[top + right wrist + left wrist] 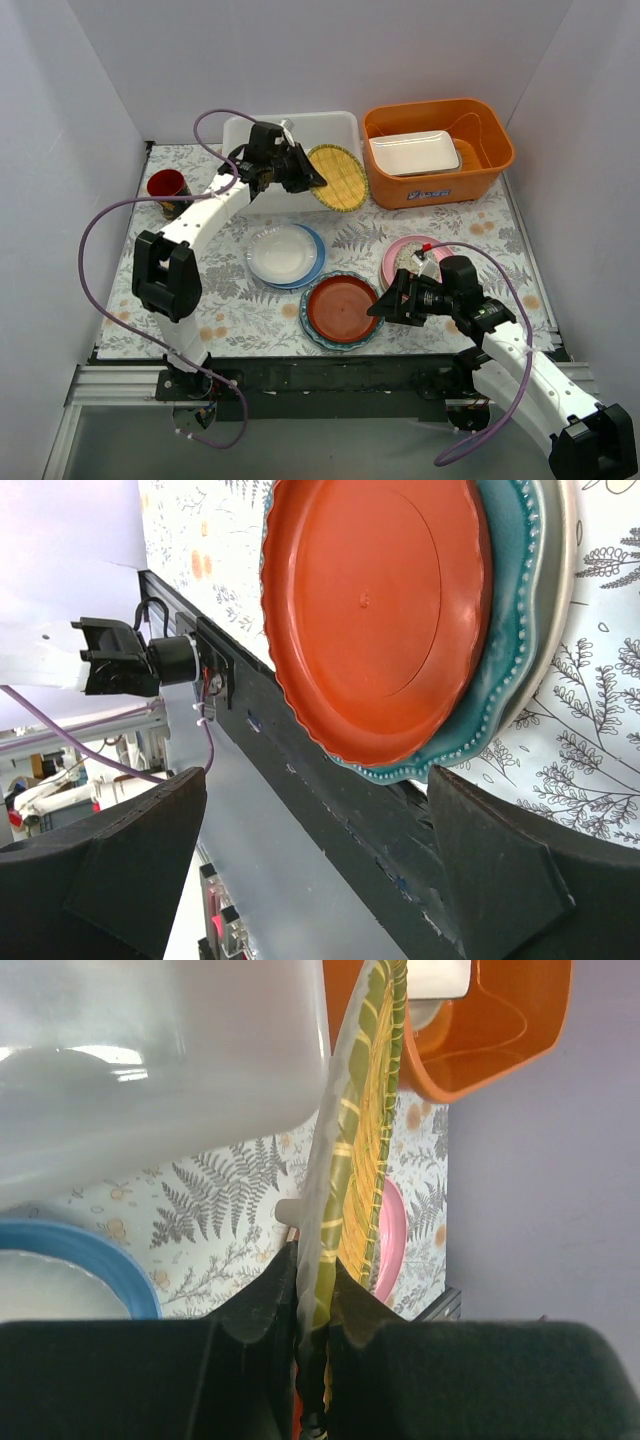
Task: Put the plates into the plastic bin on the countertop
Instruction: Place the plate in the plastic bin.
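Note:
My left gripper (312, 178) is shut on the rim of the yellow woven-look plate (340, 177) and holds it tilted on edge beside the right front corner of the white plastic bin (330, 128). In the left wrist view the plate (352, 1170) stands edge-on between my fingers (255, 1310). My right gripper (385, 303) is open and empty, just right of the red plate (342, 306), which lies on the teal scalloped plate (308, 318). The right wrist view shows the red plate (375, 610) on the teal one (505, 640). A white plate (281, 252) lies on a light blue plate (317, 262). A pink plate (392, 258) holds a speckled one.
An orange tub (490, 170) with a white rectangular tray (414, 152) stands at the back right. A red cup (167, 186) stands at the left. The fern-print cloth (230, 300) covers the countertop. White walls close in on three sides.

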`<state>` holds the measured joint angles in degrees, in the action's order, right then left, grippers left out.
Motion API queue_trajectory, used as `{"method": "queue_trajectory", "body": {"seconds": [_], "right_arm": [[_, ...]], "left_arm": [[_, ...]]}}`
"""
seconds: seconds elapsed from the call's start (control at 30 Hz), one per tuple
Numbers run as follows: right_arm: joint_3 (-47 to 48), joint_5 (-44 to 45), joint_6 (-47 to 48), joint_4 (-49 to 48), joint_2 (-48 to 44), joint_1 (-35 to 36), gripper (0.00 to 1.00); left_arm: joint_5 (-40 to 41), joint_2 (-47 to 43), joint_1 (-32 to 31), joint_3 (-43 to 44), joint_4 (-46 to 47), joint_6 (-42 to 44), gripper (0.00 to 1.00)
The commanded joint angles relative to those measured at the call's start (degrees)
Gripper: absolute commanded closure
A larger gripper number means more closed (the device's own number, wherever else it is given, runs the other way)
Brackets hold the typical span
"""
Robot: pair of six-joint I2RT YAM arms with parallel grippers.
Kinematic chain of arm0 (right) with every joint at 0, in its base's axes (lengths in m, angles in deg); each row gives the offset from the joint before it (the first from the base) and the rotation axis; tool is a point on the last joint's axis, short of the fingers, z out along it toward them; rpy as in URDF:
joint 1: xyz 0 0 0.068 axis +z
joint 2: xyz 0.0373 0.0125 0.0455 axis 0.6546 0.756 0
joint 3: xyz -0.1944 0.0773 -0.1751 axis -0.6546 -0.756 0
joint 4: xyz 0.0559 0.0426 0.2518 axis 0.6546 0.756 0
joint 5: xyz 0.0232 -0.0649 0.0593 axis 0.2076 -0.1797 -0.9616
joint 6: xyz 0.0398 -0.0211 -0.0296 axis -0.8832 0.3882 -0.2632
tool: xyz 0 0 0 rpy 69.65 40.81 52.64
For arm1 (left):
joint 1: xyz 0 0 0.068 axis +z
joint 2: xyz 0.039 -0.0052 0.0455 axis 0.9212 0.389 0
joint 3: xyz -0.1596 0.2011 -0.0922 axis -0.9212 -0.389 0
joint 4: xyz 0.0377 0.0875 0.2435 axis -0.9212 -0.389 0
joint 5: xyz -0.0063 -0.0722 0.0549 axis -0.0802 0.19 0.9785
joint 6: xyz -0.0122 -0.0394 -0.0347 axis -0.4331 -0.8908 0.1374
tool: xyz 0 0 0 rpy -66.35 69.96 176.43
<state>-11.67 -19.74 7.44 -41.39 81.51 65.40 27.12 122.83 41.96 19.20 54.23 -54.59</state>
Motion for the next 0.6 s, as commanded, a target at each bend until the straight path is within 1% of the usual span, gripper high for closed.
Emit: {"method": "queue_trajectory", "body": {"seconds": [0.0,0.2,0.27,0.4,0.57], "right_arm": [[-0.52,-0.03,0.88,-1.07,-0.41,0.27,0.02],[-1.14,-0.29,0.35,-1.86,-0.41,0.27,0.02],[-1.40,-0.20,0.35,-1.95,-0.33,0.27,0.02],[-1.58,-0.20,0.26,-2.39,-0.06,0.27,0.02],[-1.49,-0.47,0.43,-2.65,0.03,0.19,0.02]], "left_arm": [[-3.61,2.02,2.20,8.79,-1.90,1.84,1.00],[-5.90,8.52,4.93,17.15,-2.78,1.14,1.00],[-6.86,10.71,5.54,18.65,-2.87,0.61,1.00],[-7.48,13.62,6.95,22.26,-2.08,-0.62,1.00],[-6.25,17.75,8.01,29.45,-3.31,-1.32,1.00]]}}
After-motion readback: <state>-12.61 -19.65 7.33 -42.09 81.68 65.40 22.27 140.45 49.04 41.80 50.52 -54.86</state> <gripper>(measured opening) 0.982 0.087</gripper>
